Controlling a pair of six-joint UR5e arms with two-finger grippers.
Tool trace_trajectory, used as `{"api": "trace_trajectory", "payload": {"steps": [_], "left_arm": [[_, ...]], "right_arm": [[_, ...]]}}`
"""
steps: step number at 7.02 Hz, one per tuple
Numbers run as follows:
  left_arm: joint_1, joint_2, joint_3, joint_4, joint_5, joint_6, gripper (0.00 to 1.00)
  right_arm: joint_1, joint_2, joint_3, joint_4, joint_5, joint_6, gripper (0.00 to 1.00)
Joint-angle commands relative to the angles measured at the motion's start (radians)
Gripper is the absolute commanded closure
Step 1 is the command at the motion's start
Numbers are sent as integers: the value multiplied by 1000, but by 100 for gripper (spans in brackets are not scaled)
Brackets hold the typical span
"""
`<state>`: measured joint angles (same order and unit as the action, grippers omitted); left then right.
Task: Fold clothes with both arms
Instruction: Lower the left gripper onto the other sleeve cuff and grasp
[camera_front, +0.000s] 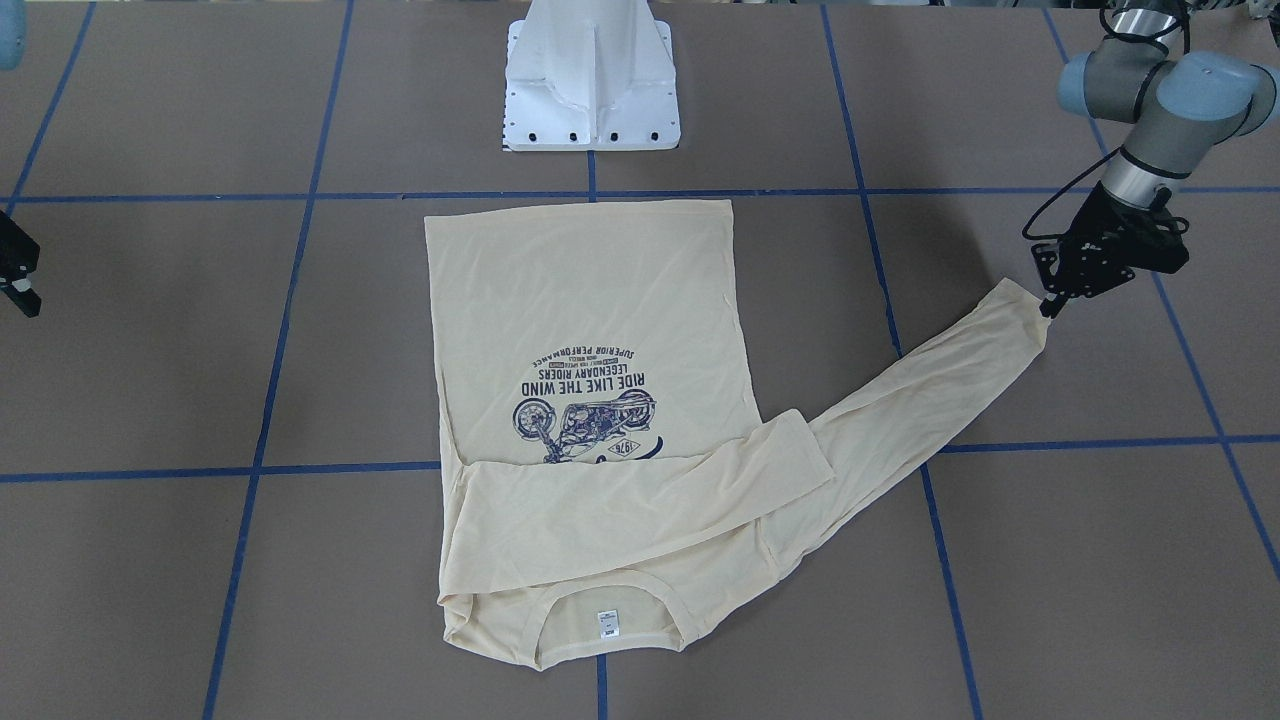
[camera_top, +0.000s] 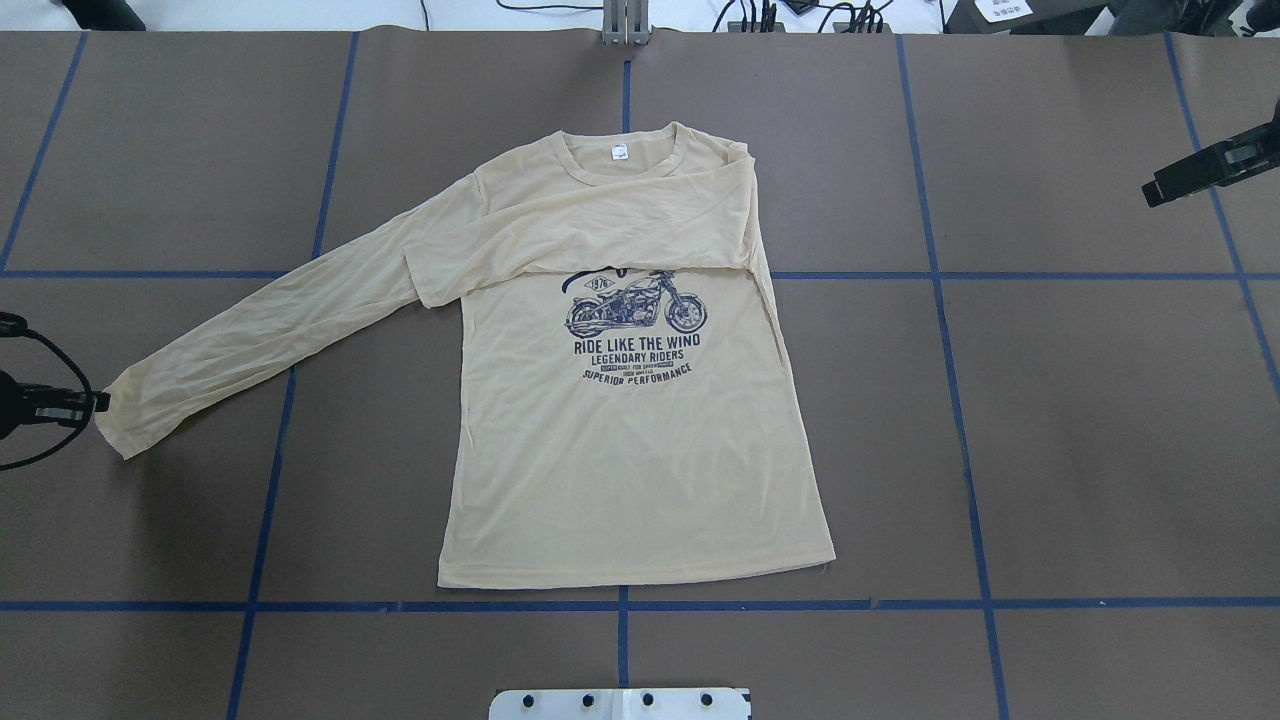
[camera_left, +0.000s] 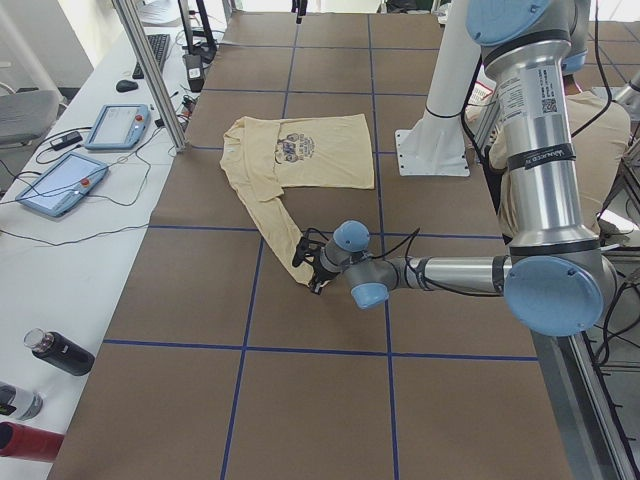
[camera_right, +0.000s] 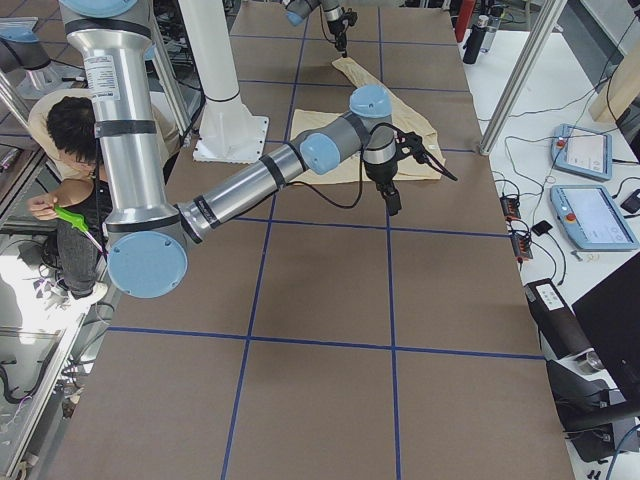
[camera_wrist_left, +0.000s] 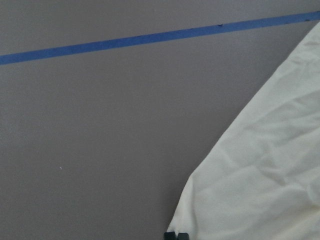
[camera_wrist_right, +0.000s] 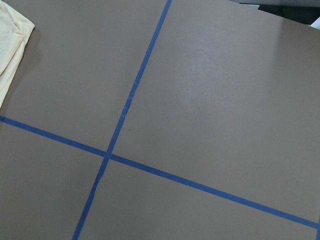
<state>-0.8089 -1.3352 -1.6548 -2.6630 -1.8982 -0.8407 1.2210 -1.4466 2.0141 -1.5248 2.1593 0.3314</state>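
Here the cream-yellow long-sleeved T-shirt (camera_top: 640, 470) lies flat and print-up in the middle of the brown table (camera_top: 1050, 450). In the overhead view its collar points to 12 o'clock. Its hem points to 6 o'clock, toward the white pedestal base (camera_top: 620, 704). The small white neck label (camera_top: 620, 151) shows inside the collar, and the navy motorcycle print (camera_top: 635, 320) sits on the chest.

The folded sleeve (camera_top: 600, 240) is laid across the chest from the 3 o'clock shoulder toward 9 o'clock and covers the top edge of the print. The outstretched sleeve (camera_top: 270, 330) runs from the other shoulder toward 8 o'clock, crossing a line of blue tape (camera_top: 290, 390), and its cuff (camera_top: 125, 420) is well in from the table's edge.

The left gripper (camera_top: 100, 401) meets that cuff at 9 o'clock. In the left wrist view its dark fingertips (camera_wrist_left: 176, 235) are pressed together right on the corner of the cloth, seemingly nipping it. The left arm (camera_left: 540, 180) reaches out low over the table to get there.

The right gripper (camera_top: 1152, 194) hangs at 2 o'clock from the shirt, well apart from it, over bare table. I cannot tell whether its fingers are together or apart. The right arm (camera_right: 250, 180) stretches toward it, and the right wrist view shows tape, table and a scrap of yellow cloth at 10 o'clock.
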Motion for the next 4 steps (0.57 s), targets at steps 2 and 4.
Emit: {"api": "trace_trajectory", "payload": {"steps": [2,4], "left_arm": [[-140,-75,-284,438,-156,130,100],[-181,-418,-413,1017,-147,186,100]], "right_arm": [[-2,0,-2,0,1,1,0],[0,-1,-2,0,1,6,0]]}}
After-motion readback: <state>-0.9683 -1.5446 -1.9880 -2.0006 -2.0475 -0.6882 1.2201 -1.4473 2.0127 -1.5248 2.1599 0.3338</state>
